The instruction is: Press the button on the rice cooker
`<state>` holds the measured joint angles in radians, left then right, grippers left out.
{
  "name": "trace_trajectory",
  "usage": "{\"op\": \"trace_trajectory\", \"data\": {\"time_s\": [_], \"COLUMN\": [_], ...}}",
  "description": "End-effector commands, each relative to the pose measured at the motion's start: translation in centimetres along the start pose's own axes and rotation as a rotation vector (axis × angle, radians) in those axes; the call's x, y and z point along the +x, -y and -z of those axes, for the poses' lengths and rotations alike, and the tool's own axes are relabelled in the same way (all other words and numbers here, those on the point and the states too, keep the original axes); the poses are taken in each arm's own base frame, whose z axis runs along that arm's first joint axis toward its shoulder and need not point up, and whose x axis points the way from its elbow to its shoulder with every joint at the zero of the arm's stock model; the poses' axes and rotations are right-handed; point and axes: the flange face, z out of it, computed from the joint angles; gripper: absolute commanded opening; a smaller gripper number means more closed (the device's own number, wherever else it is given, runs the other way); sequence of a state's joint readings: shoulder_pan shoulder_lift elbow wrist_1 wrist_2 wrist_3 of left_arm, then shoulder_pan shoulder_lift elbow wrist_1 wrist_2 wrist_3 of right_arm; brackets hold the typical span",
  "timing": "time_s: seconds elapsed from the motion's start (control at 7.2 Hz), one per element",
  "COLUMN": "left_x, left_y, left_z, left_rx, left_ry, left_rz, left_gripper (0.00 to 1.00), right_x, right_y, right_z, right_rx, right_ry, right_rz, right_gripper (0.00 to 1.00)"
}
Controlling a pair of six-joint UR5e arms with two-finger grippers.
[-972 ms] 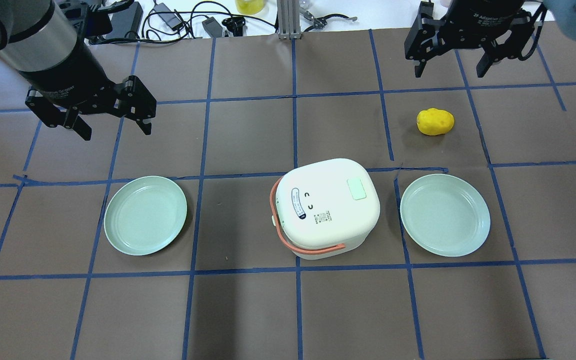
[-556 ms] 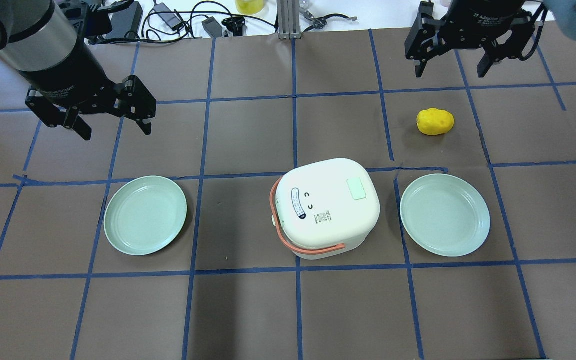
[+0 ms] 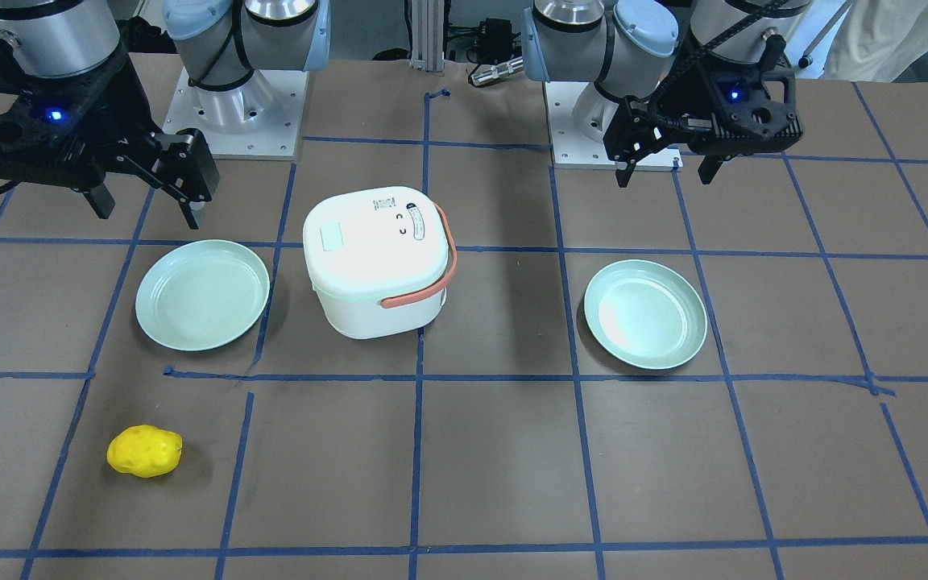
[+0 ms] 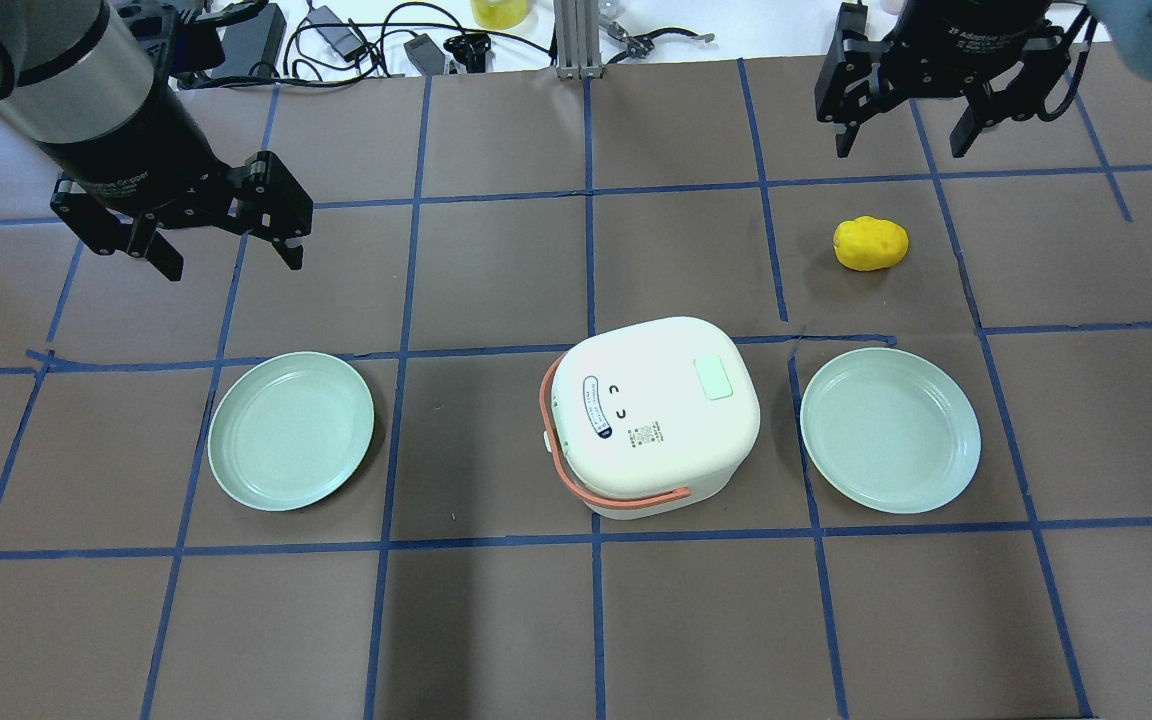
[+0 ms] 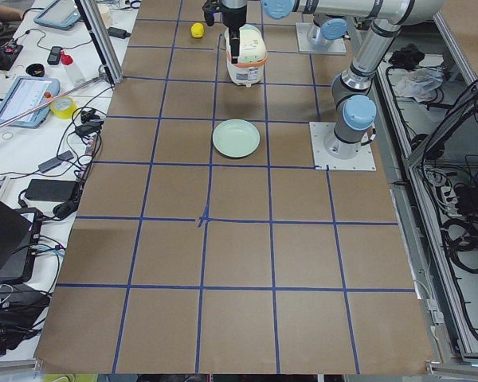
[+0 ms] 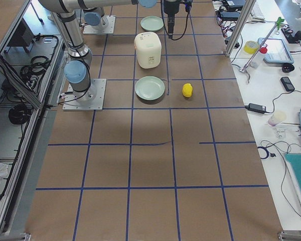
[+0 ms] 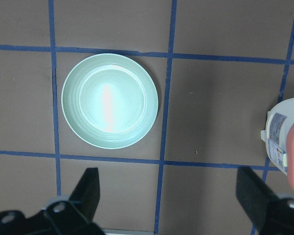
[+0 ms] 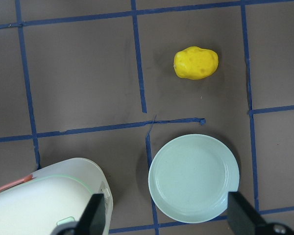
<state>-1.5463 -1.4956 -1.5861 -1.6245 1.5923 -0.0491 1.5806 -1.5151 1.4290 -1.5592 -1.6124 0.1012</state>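
Here, seen from over the robot's shoulders, the nearest stretch of the brown counter is crossed by blue tape lines. Beyond it, three things stand in a row. A pale green plate lies on the robot's left. A white rice cooker with an orange handle stands in the middle. A second green plate lies just beside the cooker on the right.

The button is a small mint-green tab on the cooker's lid, on the side facing that second plate. Nothing touches it. Farther back on the right lies a yellow lump, which looks like a toy potato.

Both arms hang above the counter. The left pincer is released and empty, well apart from the cooker. The right pincer is also released and empty, on the robot's side of the yellow lump.

The task appears to be at its very start: the approach has not really begun and the button is not yet pressed. The right pincer looks the better placed. The next move probably calls for bringing it back over the lid, lining one fingertip up with the tab, and pushing straight down.

Compared with a second ago, almost nothing differs. The cooker, plates, lump and left pincer sit where they were, and the right pincer shows only a slight shift.
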Motion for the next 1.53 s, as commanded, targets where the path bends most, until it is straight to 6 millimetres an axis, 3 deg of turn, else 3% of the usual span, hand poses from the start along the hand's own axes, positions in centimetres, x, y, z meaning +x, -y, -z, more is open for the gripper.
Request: {"op": "trace_trajectory", "data": {"time_s": [0.0, 0.28, 0.42, 0.56, 0.97, 1.39], "left_x": [0.0, 0.0, 0.0, 0.0, 0.0, 0.0], "left_y": [0.0, 0.0, 0.0, 0.0, 0.0, 0.0], "left_z": [0.0, 0.0, 0.0, 0.0, 0.0, 0.0], "left_rx": [0.0, 0.0, 0.0, 0.0, 0.0, 0.0], "left_ry": [0.0, 0.0, 0.0, 0.0, 0.0, 0.0], "left_rz": [0.0, 0.002, 0.002, 0.0, 0.0, 0.0], "left_gripper": [1.0, 1.0, 1.0, 1.0, 1.0, 1.0], "right_x": [-1.1, -5.7, -8.0, -8.9, -10.7, -10.7], "right_y": [-1.4, -4.9, -6.6, -7.6, -9.9, -10.1], "right_z": [-2.0, -6.0, -8.1, -9.5, -15.7, -16.5], "right_rx": [-0.059, -0.152, -0.186, -0.214, -0.164, -0.152], "right_ry": [0.036, 0.04, 0.022, 0.022, 0.041, 0.044], "right_rz": [0.011, 0.084, 0.105, 0.127, 0.175, 0.175], "right_gripper": [0.36, 0.15, 0.14, 0.14, 0.15, 0.16]}}
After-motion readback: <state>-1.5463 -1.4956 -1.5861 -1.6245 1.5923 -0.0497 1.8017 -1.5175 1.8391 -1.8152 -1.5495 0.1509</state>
